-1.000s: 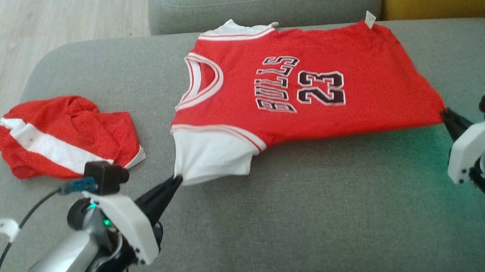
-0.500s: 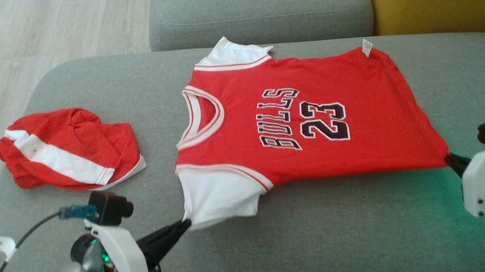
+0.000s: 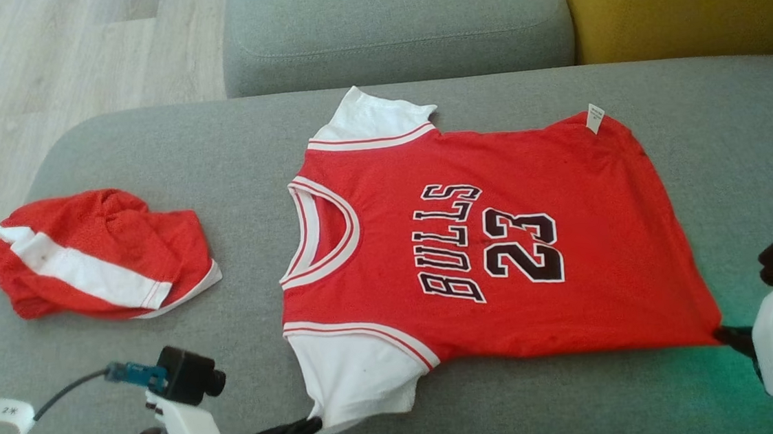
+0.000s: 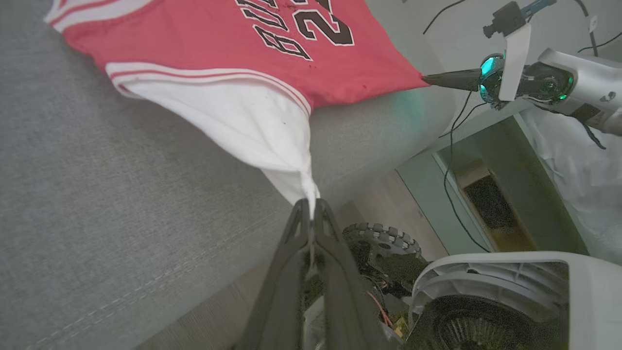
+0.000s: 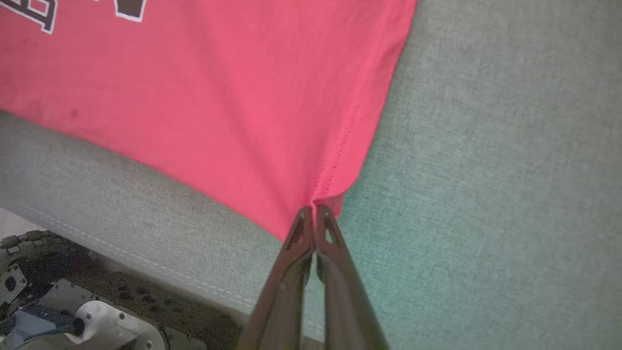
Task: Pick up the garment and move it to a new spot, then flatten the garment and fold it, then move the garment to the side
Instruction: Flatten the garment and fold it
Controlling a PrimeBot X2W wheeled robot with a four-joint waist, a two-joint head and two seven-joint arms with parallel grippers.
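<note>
The jersey (image 3: 529, 185) lies spread face up on the grey cushion (image 3: 146, 146), its near edge pulled taut between my two grips. My left pincer (image 3: 312, 424) is clenched on the tip of its white sleeve (image 3: 358, 378). My right pincer (image 3: 721, 334) is clenched on its red hem corner (image 5: 325, 192). A crumpled red-and-white garment (image 3: 96, 253) sits well apart on the left.

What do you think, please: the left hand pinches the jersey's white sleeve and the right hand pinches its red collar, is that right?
Not quite: the right hand pinches the jersey's bottom hem corner, not its collar, per the right wrist view; the rest holds.
</note>
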